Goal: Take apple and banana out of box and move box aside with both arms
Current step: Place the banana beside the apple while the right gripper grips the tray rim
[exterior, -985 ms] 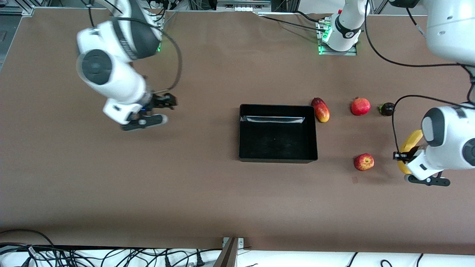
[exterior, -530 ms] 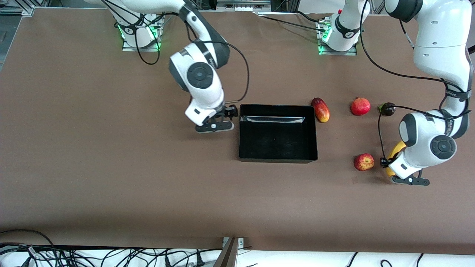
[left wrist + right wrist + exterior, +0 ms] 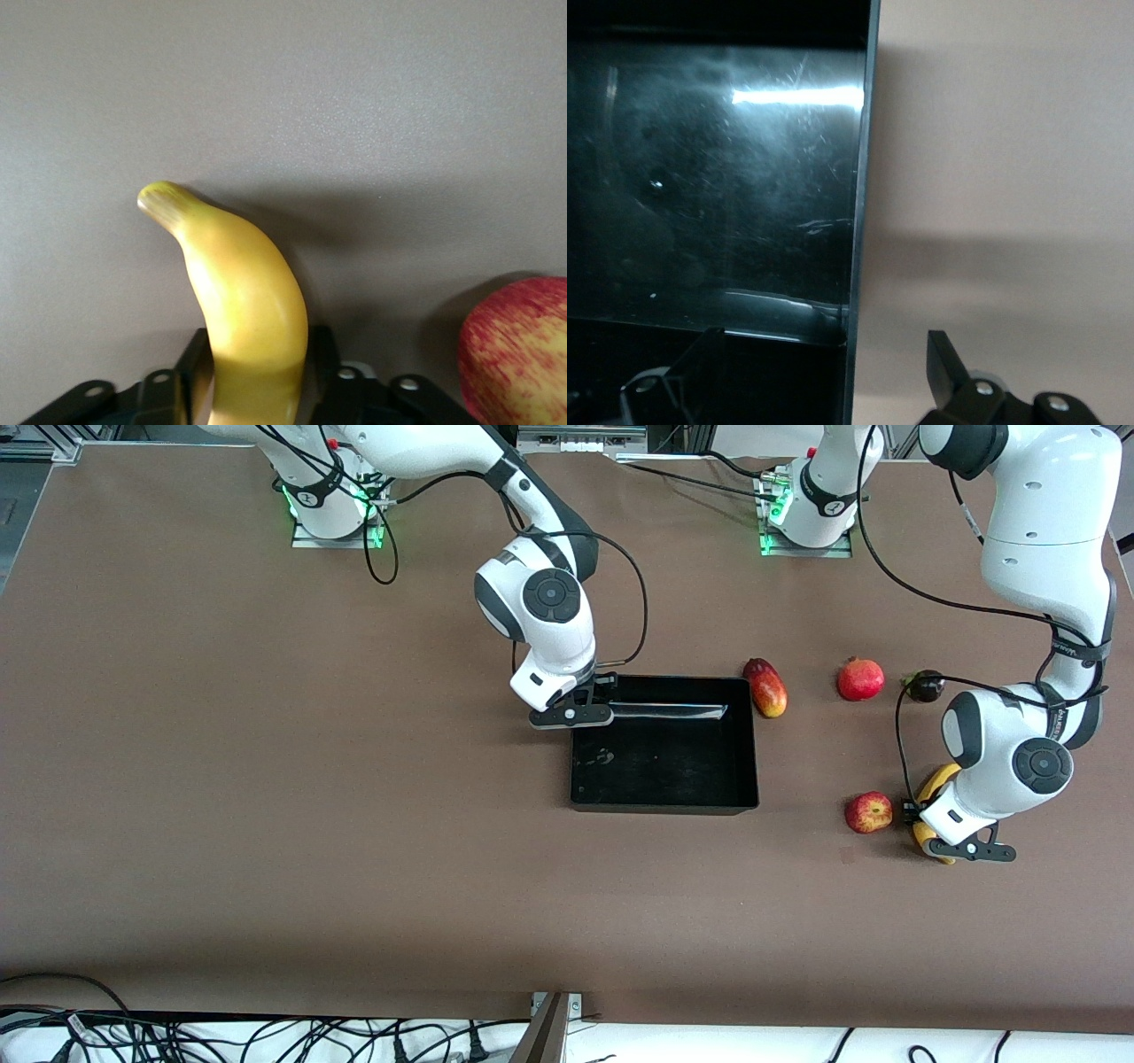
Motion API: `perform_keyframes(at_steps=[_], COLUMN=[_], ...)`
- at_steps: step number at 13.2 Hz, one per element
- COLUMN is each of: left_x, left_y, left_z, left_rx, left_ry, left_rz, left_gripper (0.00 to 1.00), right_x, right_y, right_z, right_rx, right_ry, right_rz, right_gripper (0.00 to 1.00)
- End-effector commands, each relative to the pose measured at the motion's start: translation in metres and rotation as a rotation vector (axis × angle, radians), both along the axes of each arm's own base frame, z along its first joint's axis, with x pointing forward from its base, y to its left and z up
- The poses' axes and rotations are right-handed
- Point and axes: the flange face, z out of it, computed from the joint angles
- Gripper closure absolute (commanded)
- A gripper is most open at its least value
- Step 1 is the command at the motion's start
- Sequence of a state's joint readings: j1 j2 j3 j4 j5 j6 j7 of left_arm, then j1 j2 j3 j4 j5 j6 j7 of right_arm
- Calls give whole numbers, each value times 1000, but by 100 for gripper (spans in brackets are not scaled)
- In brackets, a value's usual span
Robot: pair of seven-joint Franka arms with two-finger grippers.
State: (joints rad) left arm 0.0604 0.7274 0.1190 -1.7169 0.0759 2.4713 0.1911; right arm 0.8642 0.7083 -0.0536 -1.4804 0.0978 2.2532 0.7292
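Jaws of the right gripper (image 3: 833,376) stand wide, one finger inside the box (image 3: 664,797) and one outside, straddling the side wall at the corner toward the right arm's end of the table; nothing clamped yet. Left gripper (image 3: 257,385) sits low at the table with its fingers flanking the banana (image 3: 244,310); whether they press on the fruit or have let go cannot be told from the left wrist view. Banana rests on the table toward the left arm's end, just beside the apple (image 3: 868,812), both well apart from the box. Box interior shows bare, glossy black, no fruit inside. A mango (image 3: 767,688) lies just beside the box's wall toward the left arm's end, with a pomegranate (image 3: 860,679) and a small dark fruit (image 3: 925,685) in a row past it. Judgement: fruit removal looks complete; step in hand is set-down of the banana and first grip on the box. Next move calls for the right jaws closing on the wall, the left gripper clearing the banana and crossing to the box wall next to the mango, then a matched two-arm shift without tilting the box or nudging the mango.
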Motion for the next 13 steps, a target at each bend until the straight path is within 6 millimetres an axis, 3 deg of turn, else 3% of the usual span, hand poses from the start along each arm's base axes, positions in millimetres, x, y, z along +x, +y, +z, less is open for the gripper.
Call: perform_keyframes(at_steps=[1,3,4,6,7,9,11,12,13], left_x=[-2,-1,-2,0,-3,-7,-11,-16,-23], left_y=[0,2,2,6,6,2,-20,-29,-41], left_z=[8,24,29,47,60,97,144,171,196], left_rx=[1,4,10,9,2,-18,-31,-56,-81], left_ry=[-3,18,52,91,118,178,245,266,273], left_rz=[-19,-16,-24,-35,-41,-35,-44,-38,-42], left_gripper=[0,0,0,0,0,0,0,0,0], right_x=[-5,-9,-10,-11,-12,-10,-5,4,20], right_y=[-8,-11,-12,-15,-16,-21,-26,-33,-54], right_z=[-18,-26,-29,-32,-34,-38,-34,-27,-9], right_rx=[-38,-52,-55,-62,-64,-71,-72,-70,-91], right_ry=[0,13,14,20,24,32,29,24,33], right_rz=[-9,-8,-6,-3,-4,-13,-14,-14,-15], right_gripper=[0,2,23,78,100,100,100,100,100])
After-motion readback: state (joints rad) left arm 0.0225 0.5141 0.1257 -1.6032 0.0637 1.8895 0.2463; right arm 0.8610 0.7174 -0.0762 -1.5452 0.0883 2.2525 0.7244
